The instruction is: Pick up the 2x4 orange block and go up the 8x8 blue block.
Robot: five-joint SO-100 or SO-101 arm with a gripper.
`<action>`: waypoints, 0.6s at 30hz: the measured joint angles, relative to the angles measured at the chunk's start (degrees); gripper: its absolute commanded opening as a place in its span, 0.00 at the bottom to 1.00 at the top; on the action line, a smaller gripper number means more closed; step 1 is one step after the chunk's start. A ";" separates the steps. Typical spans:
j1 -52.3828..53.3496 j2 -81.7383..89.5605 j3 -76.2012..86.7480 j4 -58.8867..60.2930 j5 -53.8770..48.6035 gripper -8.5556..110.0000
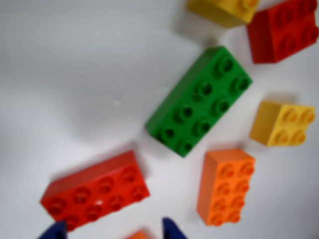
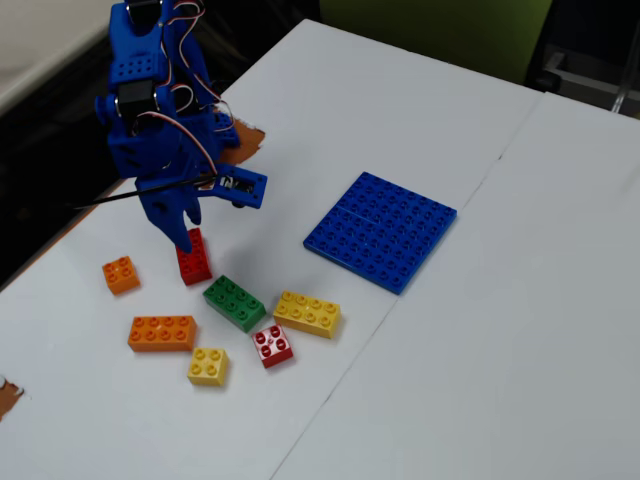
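Wrist view: two blue fingertips of the gripper (image 1: 112,230) are seen at the bottom edge, spread apart, nothing gripped between them. The 2x4 orange block (image 1: 225,187) lies on the white table (image 1: 75,74) just right of the fingertips, untouched. A red brick (image 1: 94,190) sits just above the left fingertip; a green brick (image 1: 199,101) is farther ahead. In the fixed view the 8x8 blue block (image 2: 381,230) lies flat, well apart to the right of the gripper (image 2: 185,240).
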 measured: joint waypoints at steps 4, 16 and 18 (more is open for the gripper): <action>1.67 -0.97 0.00 -5.10 -1.49 0.31; 4.92 -11.51 -18.11 -4.22 -6.24 0.32; 5.89 -14.94 -21.36 -4.31 -6.24 0.32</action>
